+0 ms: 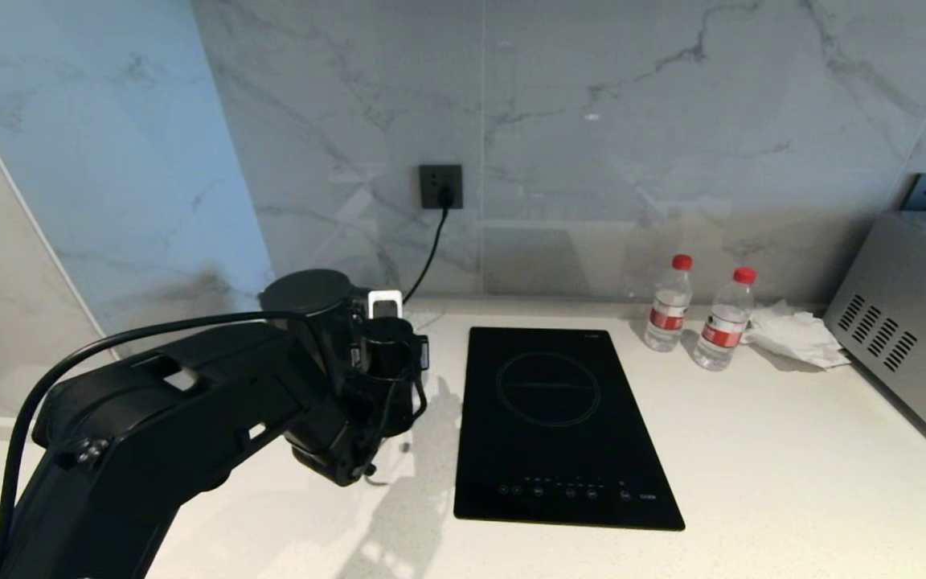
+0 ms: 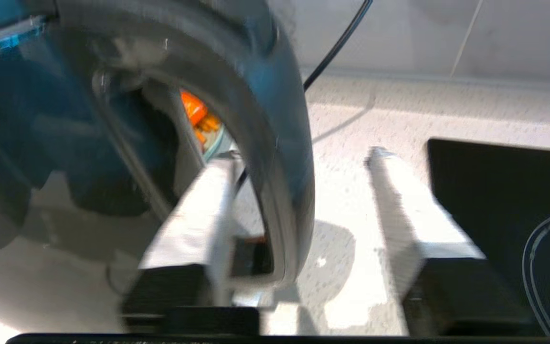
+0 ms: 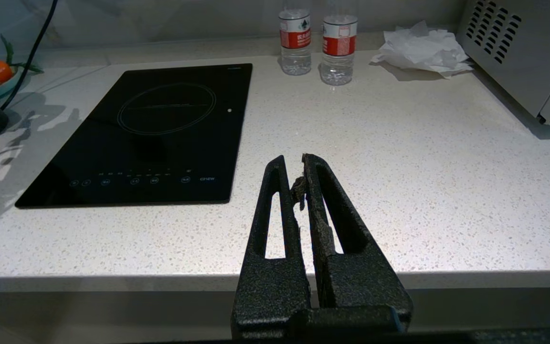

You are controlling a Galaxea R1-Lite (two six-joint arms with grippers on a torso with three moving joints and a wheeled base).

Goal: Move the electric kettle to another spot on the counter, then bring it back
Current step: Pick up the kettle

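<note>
the electric kettle (image 1: pixel 306 293) stands on the bench (image 1: pixel 752 450) at centre left of the head view, left of the induction hob (image 1: pixel 563 426), largely hidden behind the left arm; the left tool (image 2: pixel 299 172) has its fingers (image 2: pixel 198 215) apart, straddling the kettle's loop handle (image 2: pixel 275 134), one finger inside the loop, one outside, no clamping visible; the right tool (image 3: pixel 294 172) hangs with fingers together over the bench's front edge, holding nothing; two water bottles (image 1: pixel 696 314) and a crumpled tissue (image 1: pixel 796 334) lie at upper right.
</note>
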